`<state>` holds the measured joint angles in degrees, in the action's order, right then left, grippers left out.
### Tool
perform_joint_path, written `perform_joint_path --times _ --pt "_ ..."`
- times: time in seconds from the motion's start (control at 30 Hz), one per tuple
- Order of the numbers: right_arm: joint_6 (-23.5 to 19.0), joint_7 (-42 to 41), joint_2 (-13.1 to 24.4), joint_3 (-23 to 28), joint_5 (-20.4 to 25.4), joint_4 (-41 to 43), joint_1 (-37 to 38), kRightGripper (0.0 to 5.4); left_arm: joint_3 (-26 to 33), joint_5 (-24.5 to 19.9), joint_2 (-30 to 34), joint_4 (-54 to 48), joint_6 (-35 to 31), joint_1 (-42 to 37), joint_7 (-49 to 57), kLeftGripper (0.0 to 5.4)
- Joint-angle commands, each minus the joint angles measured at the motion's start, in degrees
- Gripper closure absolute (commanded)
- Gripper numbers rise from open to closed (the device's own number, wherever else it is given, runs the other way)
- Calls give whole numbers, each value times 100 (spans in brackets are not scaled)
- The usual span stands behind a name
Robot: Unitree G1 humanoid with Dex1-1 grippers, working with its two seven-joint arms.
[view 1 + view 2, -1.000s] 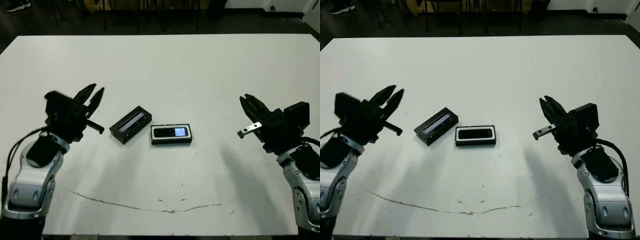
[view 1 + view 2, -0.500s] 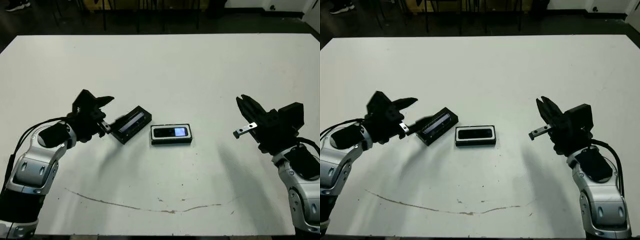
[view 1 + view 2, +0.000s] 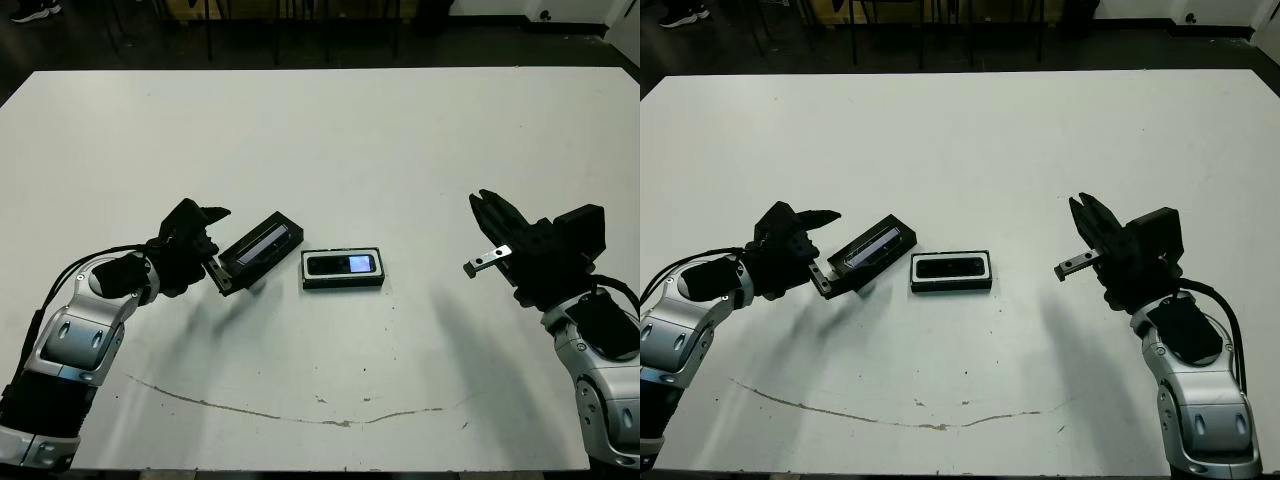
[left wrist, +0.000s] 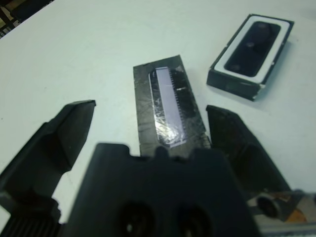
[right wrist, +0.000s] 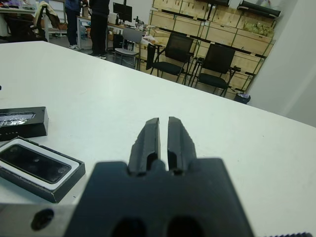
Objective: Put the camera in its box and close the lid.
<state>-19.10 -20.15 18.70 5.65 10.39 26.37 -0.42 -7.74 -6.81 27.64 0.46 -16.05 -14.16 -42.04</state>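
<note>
One camera [image 3: 341,265] already lies in the box [image 3: 343,282], a black bar filling the white-lined tray just below the centre of the head view, so the first half of the task looks done and the closing of the lid is the step in hand. The lid [image 3: 258,246] sits just left of the box, apart from it, turned at an angle with its shiny lavender panel facing up and its far end pointing toward the upper right. The left gripper [image 3: 205,252] is at the lid's near end, in the left-centre of the frame; in the left wrist view its two fingers [image 4: 62,137] are spread wide with the lid [image 4: 168,110] between them, one finger close along its edge, the other well clear, so nothing is gripped yet. The right gripper [image 3: 1087,222] hovers above the white table [image 3: 330,140] at the right of the frame, well apart from the box, its fingers pressed together and holding nothing. The next move calls for the left fingers to close on the lid's long sides, lift it, turn it square with the box and, judging by the upturned panel, set it down over the camera without nudging the tray.
</note>
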Motion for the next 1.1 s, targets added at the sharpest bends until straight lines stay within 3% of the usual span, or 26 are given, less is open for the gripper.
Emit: perform_joint_path --times 0.03,0.47,0.83,0.93,1.1 --pt "-81 -2 68 -26 -17 -43 86 540 -32 40 -1 175 6 10 -24 2" --pt "-209 10 110 -71 -98 31 104 540 -66 0 -18 524 104 -27 -186 2" --pt "-285 23 116 -79 -116 112 122 540 -26 123 -225 532 -55 164 347 2" --pt "-378 71 95 -85 -120 159 128 540 41 45 -364 467 -211 245 518 31" --pt "-370 64 125 -117 -186 185 136 540 8 90 -437 447 27 353 653 122"
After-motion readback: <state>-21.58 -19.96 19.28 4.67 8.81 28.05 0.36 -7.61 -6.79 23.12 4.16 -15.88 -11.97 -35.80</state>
